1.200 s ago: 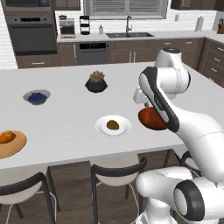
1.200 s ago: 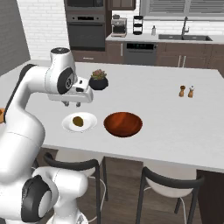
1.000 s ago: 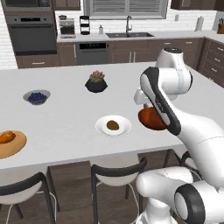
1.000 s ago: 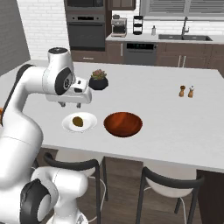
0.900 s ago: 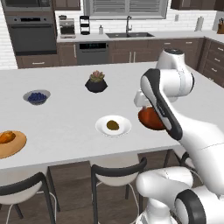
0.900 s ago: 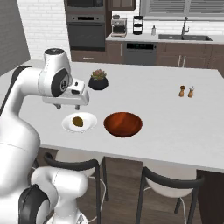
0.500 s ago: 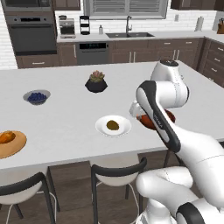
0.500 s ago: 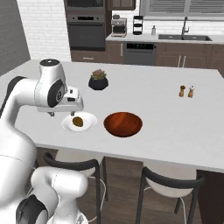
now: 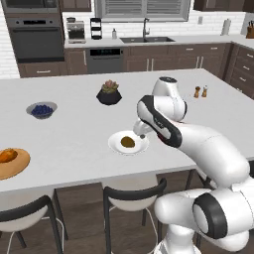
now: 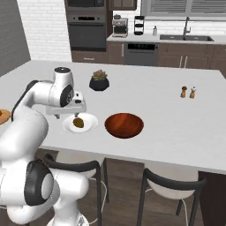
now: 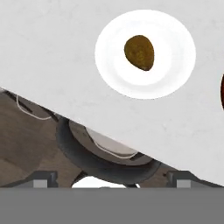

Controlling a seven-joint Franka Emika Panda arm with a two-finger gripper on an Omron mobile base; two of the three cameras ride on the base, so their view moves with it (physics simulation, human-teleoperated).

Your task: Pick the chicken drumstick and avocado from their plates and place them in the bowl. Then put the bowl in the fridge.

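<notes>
While the end effector (image 10: pixel 80 112), whose opening can't be told, is seen over the white plate's (image 9: pixel 117 147) far-right rim in left base view, the avocado (image 11: pixel 139 52) is seen centred on it, long axis approx. diagonal in hand view.

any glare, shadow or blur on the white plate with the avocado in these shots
Hand view: the shallow white plate is evenly lit and sharp, and the dark olive-brown avocado is crisp. Left base view: the plate is soft and low-detail, without glare. Right base view: the same, with the gripper just above the plate.
</notes>
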